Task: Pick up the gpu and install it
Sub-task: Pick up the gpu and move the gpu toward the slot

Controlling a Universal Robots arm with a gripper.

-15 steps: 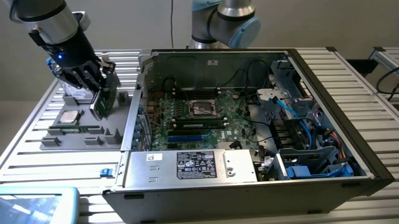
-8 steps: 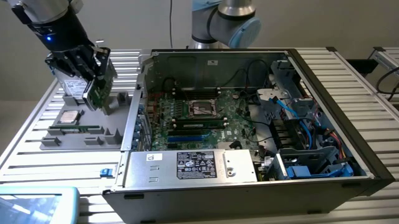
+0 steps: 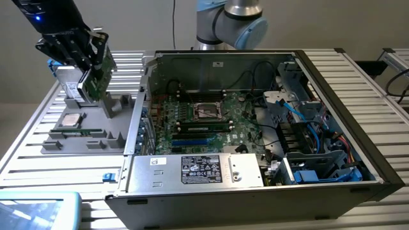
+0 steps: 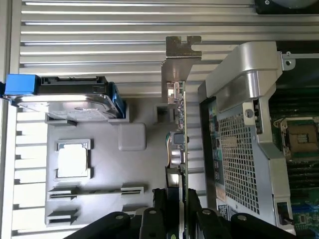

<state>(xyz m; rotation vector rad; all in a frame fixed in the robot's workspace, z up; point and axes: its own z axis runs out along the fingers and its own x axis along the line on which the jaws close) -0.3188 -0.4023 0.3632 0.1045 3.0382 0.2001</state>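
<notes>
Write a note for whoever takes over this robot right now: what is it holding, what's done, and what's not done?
Gripper: the black gripper is shut on the small flat green gpu. The gpu's thin silver end bracket is at the end away from the fingers.
Where: the gpu is held on edge over the grey plastic parts tray, on the exterior view's left of the open black computer case.
Done: the gpu is gripped.
Left: the gpu is not yet in the case, so it is not installed.
</notes>
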